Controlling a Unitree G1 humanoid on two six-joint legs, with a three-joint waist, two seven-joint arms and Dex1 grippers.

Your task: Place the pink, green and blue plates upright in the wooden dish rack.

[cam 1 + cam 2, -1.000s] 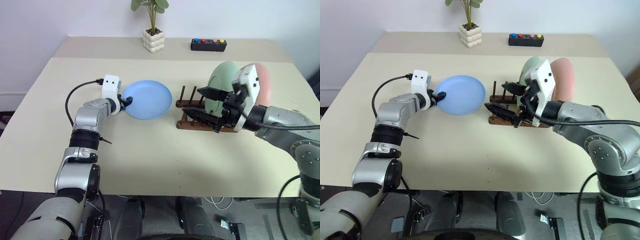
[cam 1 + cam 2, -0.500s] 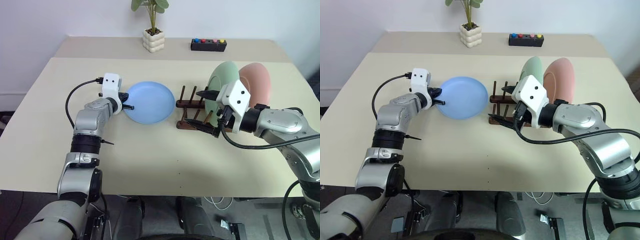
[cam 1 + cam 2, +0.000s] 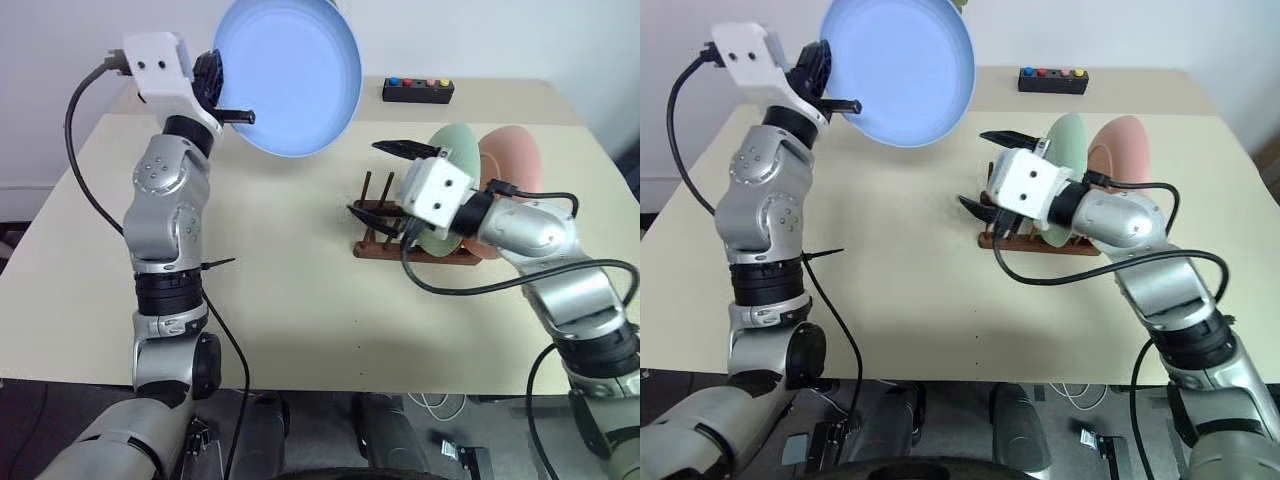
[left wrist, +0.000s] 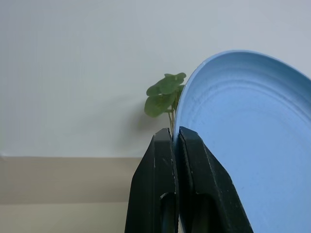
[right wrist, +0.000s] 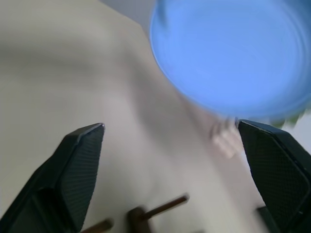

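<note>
While the left gripper (image 3: pixel 232 112), at upper left of the frame, pinches the rim of the round light-blue plate (image 3: pixel 292 72) and holds it aloft, tilted, the last placement looks to be in hand. Right of centre sits the small dark wooden dish rack (image 3: pixel 378 232), where one pale green plate (image 3: pixel 452 152) and one pink plate (image 3: pixel 512 160) stand upright. Before it hovers the right gripper (image 3: pixel 385 178), jaws spread wide and empty. Next, probably, the blue plate must travel right and go edge-down into a free slot between pegs. Three plates, one rack.
</note>
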